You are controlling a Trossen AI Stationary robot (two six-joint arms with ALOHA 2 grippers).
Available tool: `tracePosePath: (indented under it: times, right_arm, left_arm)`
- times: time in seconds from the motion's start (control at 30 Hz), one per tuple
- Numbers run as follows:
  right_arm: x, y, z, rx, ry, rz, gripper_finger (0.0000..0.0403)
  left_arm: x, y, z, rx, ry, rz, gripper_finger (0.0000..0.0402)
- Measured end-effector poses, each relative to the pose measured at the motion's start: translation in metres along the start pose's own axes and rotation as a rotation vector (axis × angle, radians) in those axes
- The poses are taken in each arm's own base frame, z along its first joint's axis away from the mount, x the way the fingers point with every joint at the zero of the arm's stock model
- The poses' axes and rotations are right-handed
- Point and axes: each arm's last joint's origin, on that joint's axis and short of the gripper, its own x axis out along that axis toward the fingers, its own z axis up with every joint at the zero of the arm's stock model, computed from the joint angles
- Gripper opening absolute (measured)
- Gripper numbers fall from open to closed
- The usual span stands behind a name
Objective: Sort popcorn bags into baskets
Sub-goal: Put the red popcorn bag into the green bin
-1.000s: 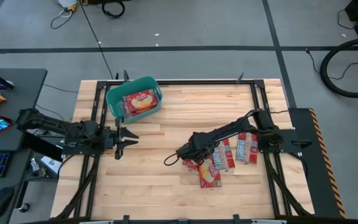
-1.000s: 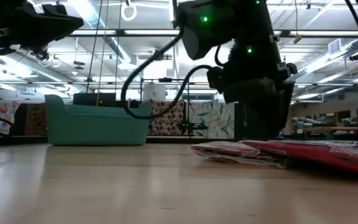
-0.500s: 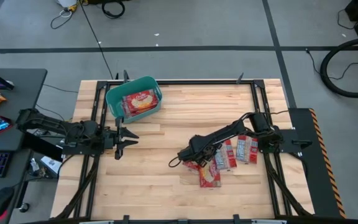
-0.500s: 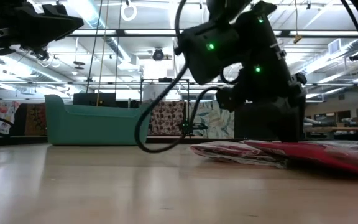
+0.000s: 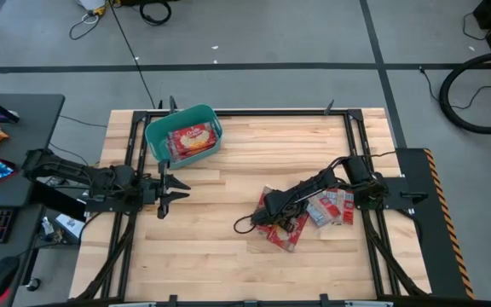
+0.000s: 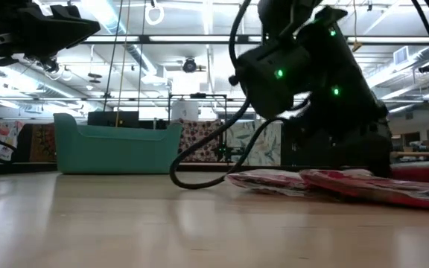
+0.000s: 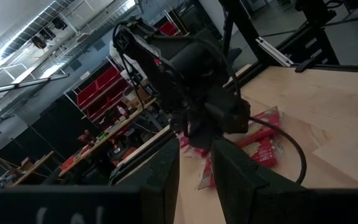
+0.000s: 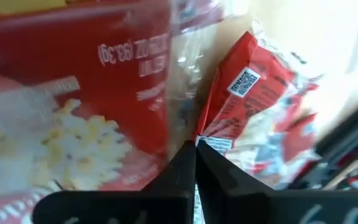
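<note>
Several red popcorn bags (image 5: pixel 314 213) lie in a loose, overlapping pile on the right half of the wooden table; the low view shows them flat on the table (image 6: pixel 304 181). My right gripper (image 5: pixel 267 217) is down on the middle of the pile, shut on one bag (image 8: pixel 253 118). The teal basket (image 5: pixel 153 139) stands at the far left with a popcorn bag (image 5: pixel 192 139) inside it, and appears again in the low view (image 6: pixel 114 149). My left gripper (image 5: pixel 162 194) hangs open and level near the basket, nothing between its fingers (image 7: pixel 194 174). My right gripper pinches the side edge of a red popcorn bag between its two fingertips. The fingers come slanting down from above and from the table's left. The bag's red body (image 8: pixel 260 106) bulges up beyond the tips and still lies among the other bags.
Black rails (image 5: pixel 348 128) frame the tabletop. A dark cable (image 5: pixel 244 224) loops off my right wrist onto the wood. A desk (image 5: pixel 15 111) with small items stands off the table's left edge. Bare wood (image 5: pixel 211 247) lies between the two arms.
My right gripper has sunk onto the pile, shifting a little toward the table's right edge, rolled somewhat, and shut from part open onto a bag. The bags in the pile have been pushed askew and now lie more slantwise.
</note>
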Motion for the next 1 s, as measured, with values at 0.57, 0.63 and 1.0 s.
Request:
tracePosePath:
  times: [0.57,0.63,1.0]
  right_arm:
    - [-0.108,-0.025,0.015,-0.207,-0.547,-0.197,0.0004]
    - [-0.117,-0.031,0.02,-0.222,-0.597,-0.237,0.0004]
    - [-0.149,-0.041,0.052,-0.399,-0.848,-0.34,0.0005]
  left_arm:
    - [0.0,-0.001,-0.004,-0.198,0.057,0.023,0.0098]
    - [0.0,-0.002,-0.004,-0.264,0.063,0.017,0.0098]
    - [-0.001,-0.009,-0.005,-0.567,0.047,-0.158,0.0098]
